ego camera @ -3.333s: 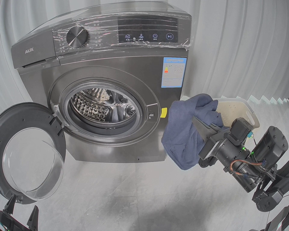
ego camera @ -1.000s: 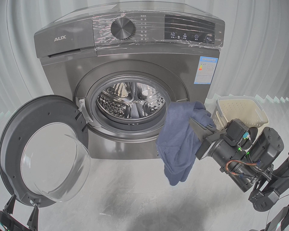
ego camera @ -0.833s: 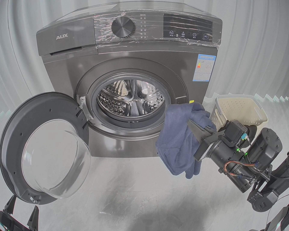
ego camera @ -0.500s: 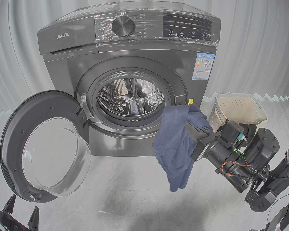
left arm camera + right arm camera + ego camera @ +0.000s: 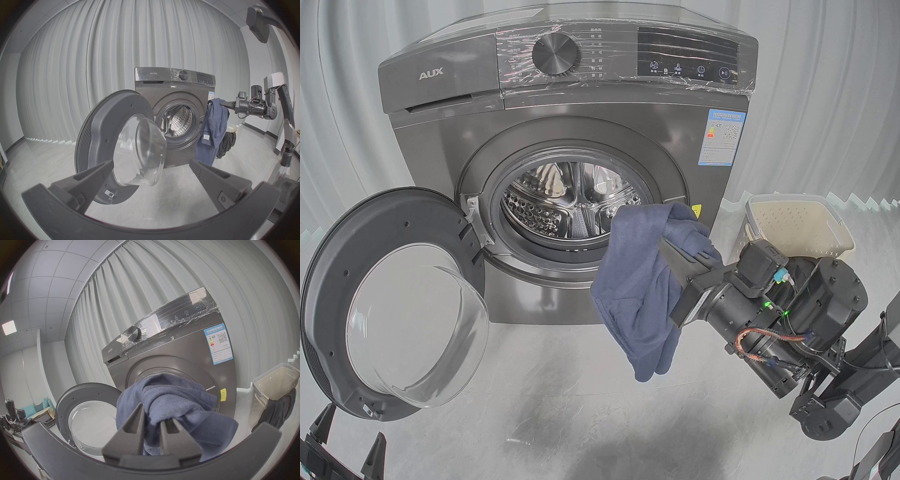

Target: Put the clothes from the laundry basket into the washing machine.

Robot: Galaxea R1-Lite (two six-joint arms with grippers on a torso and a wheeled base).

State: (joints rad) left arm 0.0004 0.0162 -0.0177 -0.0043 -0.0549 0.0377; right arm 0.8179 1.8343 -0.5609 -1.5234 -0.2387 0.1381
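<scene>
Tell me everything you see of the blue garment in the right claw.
The blue garment is dark navy, soft-looking cloth, bunched at the top where the right claw is shut on it. The rest hangs in loose folds, a pale tag showing low down. It hangs before the right edge of the washing machine's open drum mouth; whether it touches the machine cannot be told.

The right end effector [image 5: 670,249] is clamped on a navy blue garment [image 5: 634,287], held in front of the washing machine [image 5: 569,119] at the right rim of its drum [image 5: 569,200]. The machine's door [image 5: 394,300] stands open on its left, and a cream laundry basket [image 5: 800,219] stands to its right.
</scene>
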